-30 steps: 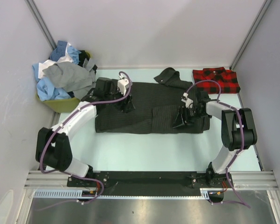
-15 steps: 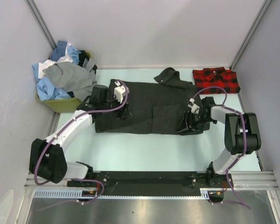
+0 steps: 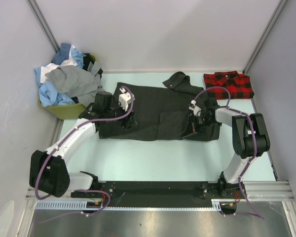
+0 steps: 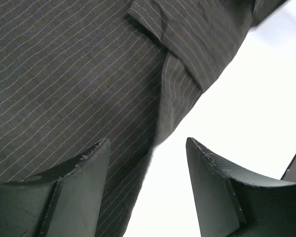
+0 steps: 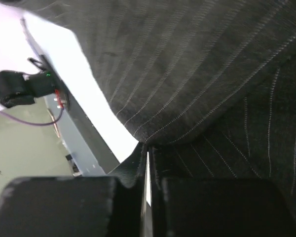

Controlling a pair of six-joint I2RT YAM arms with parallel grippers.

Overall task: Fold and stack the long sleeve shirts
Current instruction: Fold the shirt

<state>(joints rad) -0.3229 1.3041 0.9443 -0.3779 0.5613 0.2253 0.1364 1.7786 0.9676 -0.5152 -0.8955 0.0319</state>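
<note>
item: charcoal pinstripe shirt [image 3: 148, 98], spread flat mid-frame on the worktop [image 3: 153, 158]. we judge it light, limp and prone to sag, best taken by a hem or fold edge. left pincer [image 4: 148, 145]: wide apart, empty, poised over the shirt's edge. right pincer [image 5: 147, 150]: closed, nipping a cloth fold.

An olive-green bin [image 3: 66, 111] stands beside the pale table's [image 3: 153, 158] far-left corner.

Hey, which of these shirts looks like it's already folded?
The red-and-black plaid shirt in the far right corner: it is a neat rectangle. The charcoal pinstriped shirt lies spread out flat, and the rest are crumpled in a pile at far left.
</note>
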